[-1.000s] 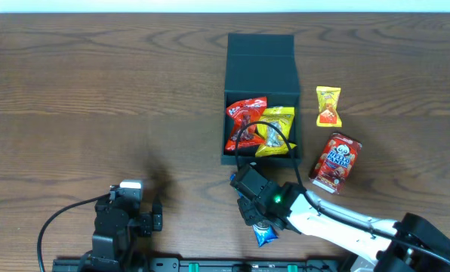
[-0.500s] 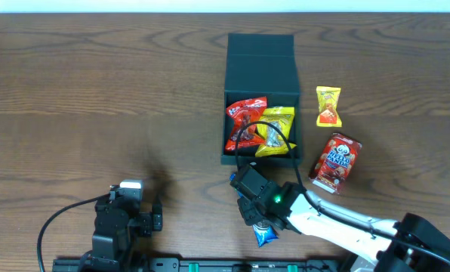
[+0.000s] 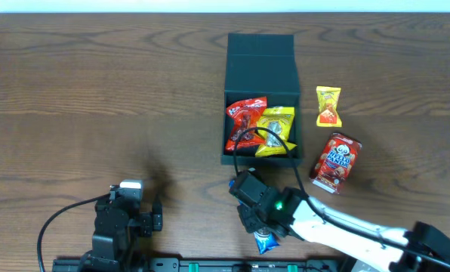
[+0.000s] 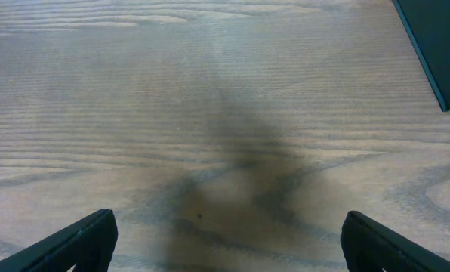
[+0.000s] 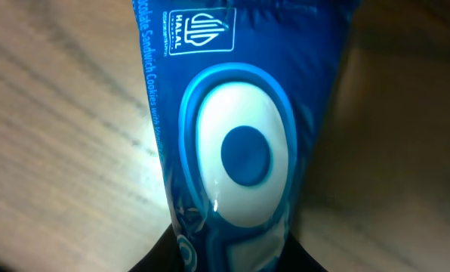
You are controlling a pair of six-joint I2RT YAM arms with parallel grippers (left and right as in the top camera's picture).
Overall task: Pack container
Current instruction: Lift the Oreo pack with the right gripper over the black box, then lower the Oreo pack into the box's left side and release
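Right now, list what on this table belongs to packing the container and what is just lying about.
Job: container, red packet and yellow packet inside it, blue packet in the right gripper, small yellow packet, red snack box.
Not in use: left gripper, open above the table.

surface point(image 3: 97, 91) is brown wood grain, smooth with a low sheen. container point(image 3: 261, 60) is matt dark teal, plain and rigid; the red packet point(image 3: 245, 121) and yellow packet point(image 3: 275, 130) inside look like glossy crinkled film. blue packet point(image 5: 240, 151) is shiny smooth plastic film; red carton point(image 3: 335, 161) looks like printed card.
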